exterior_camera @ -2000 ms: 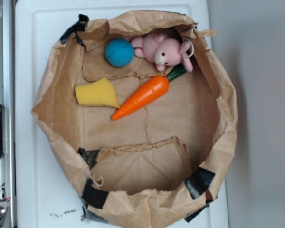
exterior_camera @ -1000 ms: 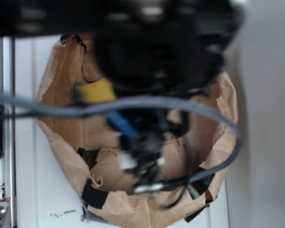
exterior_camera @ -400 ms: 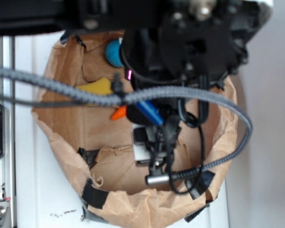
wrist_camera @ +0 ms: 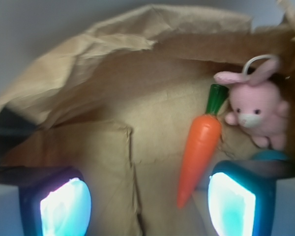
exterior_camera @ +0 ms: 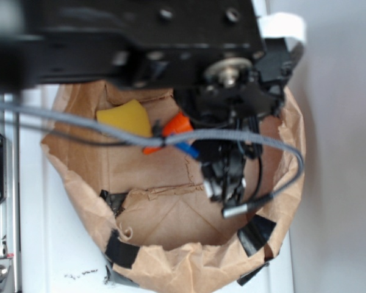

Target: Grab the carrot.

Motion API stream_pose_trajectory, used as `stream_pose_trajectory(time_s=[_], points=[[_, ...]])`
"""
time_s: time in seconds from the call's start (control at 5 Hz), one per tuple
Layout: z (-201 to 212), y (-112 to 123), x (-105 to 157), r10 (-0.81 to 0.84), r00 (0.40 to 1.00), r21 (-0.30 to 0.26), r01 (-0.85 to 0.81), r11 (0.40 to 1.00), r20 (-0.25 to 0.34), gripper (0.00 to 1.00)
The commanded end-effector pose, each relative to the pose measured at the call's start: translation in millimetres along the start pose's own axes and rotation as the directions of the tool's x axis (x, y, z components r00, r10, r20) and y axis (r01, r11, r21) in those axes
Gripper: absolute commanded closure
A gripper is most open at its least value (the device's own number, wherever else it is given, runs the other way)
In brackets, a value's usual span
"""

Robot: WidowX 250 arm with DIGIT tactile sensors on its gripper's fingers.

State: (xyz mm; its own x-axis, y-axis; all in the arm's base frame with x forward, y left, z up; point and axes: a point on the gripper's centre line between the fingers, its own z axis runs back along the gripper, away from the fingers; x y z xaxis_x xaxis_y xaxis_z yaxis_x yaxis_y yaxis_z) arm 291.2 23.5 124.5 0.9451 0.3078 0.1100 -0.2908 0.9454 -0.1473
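Two gripper fingers (wrist_camera: 231, 201) stand wide apart over the paper bag (wrist_camera: 118, 83), so the gripper (wrist_camera: 147, 204) is open and holds nothing. The carrot (wrist_camera: 200, 142), smooth orange with a green stem, lies on the bag floor between them, nearer the right finger, beside a pink bunny (wrist_camera: 255, 110).

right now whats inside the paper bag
The bag holds the carrot, a pink bunny by its stem, and a yellow sponge. The arm covers the rest from above; the blue edge behind the right finger is the blue ball. The gripper is open.
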Motion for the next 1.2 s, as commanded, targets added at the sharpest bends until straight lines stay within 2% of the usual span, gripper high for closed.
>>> stream_pose_trajectory(time_s=[0.0, 0.2, 0.4, 0.6, 0.8, 1.0], points=[[-56, 28, 22, 0.069, 0.987, 0.093, -0.083, 0.992, 0.147, 0.0], [-83, 37, 21, 0.037, 0.987, 0.142, -0.059, 0.988, 0.155, 0.0], [-93, 40, 21, 0.037, 0.988, 0.159, -0.061, 0.985, 0.151, 0.94], [-91, 40, 19, 0.039, 0.986, 0.156, -0.065, 0.986, 0.165, 1.0], [-82, 38, 17, 0.027, 0.984, 0.14, -0.052, 0.989, 0.175, 1.0], [-33, 22, 12, 0.035, 0.993, 0.064, -0.043, 0.997, 0.116, 1.0]])
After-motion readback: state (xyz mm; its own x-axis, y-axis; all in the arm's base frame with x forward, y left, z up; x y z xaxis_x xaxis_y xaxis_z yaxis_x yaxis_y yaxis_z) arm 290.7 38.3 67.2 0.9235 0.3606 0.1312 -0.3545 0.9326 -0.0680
